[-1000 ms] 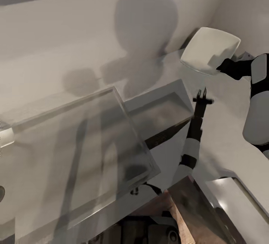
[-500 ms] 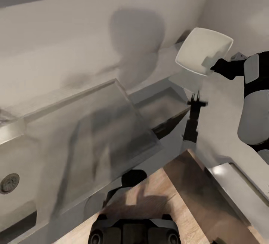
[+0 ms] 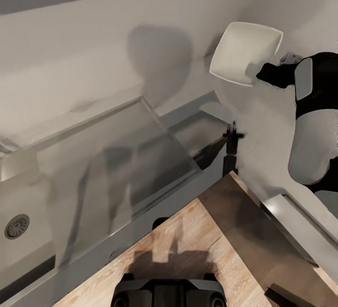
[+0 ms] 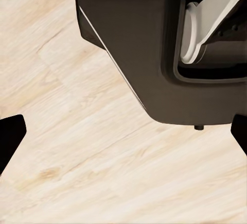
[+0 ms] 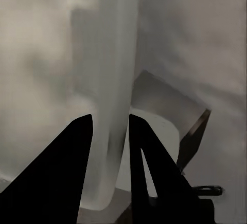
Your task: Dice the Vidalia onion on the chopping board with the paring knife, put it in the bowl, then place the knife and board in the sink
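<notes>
My right gripper (image 3: 259, 73) is shut on the rim of the white squarish bowl (image 3: 244, 53), holding it tilted in the air near the wall. In the right wrist view the bowl (image 5: 116, 54) runs edge-on between the two black fingers of the right gripper (image 5: 110, 129). The sink (image 3: 28, 199) lies at the lower left, its round drain (image 3: 16, 226) showing beside the glossy grey countertop (image 3: 117, 171). My left gripper (image 4: 126, 136) hangs open over the wood floor (image 4: 77, 147). The onion, the paring knife and the chopping board are out of view.
A white wall (image 3: 94, 39) backs the counter. A steel recess (image 3: 199, 131) sits past the countertop's end. Wood floor (image 3: 188, 236) fills the gap up to a second steel-edged counter (image 3: 291, 218) at the lower right. My dark base (image 3: 169, 293) is at the bottom.
The head view has swung: the sink drain and more wood floor have come into view. The bowl stays in my right gripper, held up as before.
</notes>
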Robot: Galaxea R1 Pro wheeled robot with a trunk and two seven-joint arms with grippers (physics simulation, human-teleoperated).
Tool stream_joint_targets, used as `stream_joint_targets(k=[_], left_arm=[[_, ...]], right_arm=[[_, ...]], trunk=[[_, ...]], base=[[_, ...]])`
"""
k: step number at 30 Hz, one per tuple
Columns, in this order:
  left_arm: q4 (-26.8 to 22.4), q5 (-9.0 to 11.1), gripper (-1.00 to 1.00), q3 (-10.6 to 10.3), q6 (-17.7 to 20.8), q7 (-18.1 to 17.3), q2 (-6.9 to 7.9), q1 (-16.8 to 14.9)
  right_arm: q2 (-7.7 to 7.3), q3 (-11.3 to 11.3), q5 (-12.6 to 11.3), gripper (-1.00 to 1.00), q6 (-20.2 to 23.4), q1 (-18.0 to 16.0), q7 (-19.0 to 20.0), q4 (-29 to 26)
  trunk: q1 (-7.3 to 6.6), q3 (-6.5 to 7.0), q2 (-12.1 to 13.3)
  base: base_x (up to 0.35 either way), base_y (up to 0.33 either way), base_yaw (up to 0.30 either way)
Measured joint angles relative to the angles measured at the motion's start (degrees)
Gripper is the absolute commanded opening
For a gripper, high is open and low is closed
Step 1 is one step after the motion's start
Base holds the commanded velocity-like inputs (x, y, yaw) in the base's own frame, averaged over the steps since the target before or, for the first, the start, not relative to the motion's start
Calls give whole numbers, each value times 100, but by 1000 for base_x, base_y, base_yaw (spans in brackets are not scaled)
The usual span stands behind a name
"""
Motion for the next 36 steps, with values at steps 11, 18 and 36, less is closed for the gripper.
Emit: stream_joint_targets(k=[11,18,36], left_arm=[[-2,8,100,1,1,7,8,1],[4,9,100,2,1,12,13,4],[5,9,100,2,2,19,17,2]], right_arm=[[84,130,46,-100,12,0,-4,-132],[169,136,19,-100,10,0,-3,-127],[400,134,47,-100,11,-1,-4,-124]], trunk=[[2,62,1],[3,88,1],[3,198,1]], base=[[-51,19,-63],[-261,152,147],[-275,184,229]])
